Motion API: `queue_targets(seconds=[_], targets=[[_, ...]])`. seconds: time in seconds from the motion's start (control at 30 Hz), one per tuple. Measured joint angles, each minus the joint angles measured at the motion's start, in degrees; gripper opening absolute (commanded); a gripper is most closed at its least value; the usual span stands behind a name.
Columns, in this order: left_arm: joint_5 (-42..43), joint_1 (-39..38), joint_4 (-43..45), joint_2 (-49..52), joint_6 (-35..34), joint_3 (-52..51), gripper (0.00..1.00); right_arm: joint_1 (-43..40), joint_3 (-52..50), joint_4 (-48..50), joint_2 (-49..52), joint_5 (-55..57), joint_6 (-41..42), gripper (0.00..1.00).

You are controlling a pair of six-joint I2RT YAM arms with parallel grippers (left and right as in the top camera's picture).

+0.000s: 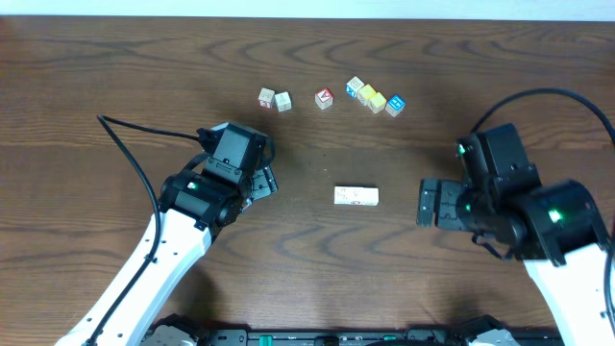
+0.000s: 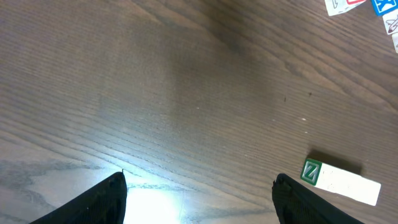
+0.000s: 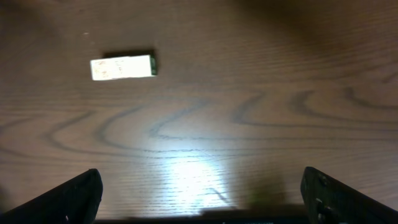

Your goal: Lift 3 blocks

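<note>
Nearest the arms' bases, the left gripper [image 1: 265,181] hangs well above the table [image 1: 115,58], off to the left of the blocks [image 1: 356,196], and its jaws are spread wide with nothing between them. The left wrist view confirms it: the two dark fingers [image 2: 109,199] stand far apart over bare wood grain. The right gripper [image 1: 430,204] is on the opposite side, to the right of the blocks and a touch nearer the blocks than its partner, also gaping wide and empty. Its fingers [image 3: 78,196] frame only tabletop and a bright glare.

Between the two grippers lie the blocks, cream, laid end to end in one short row flat on the table. Neither arm touches them. From above the seams between them are hard to make out. The left wrist camera catches the row [image 2: 345,182] with a green Z on its end face, and the right wrist camera has it [image 3: 122,67] well ahead of the fingers.

Farther out, beyond the blocks, runs a loose line of cubes [image 1: 324,98]. There are two pale ones to the left, a red-faced one straight beyond, and a touching cluster with yellow and blue faces to the right.
</note>
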Motion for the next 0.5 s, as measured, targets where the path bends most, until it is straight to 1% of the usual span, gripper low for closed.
queue_targets(seconds=[0.13,0.5], targets=[[0.0,0.0,0.0,0.0,0.0,0.0,0.76,0.4,-0.1,-0.1,-1.9,-1.0,0.1,0.99],[0.0,0.0,0.0,0.0,0.0,0.0,0.75,0.4,-0.4,-0.1,-1.9,-1.5,0.1,0.99]])
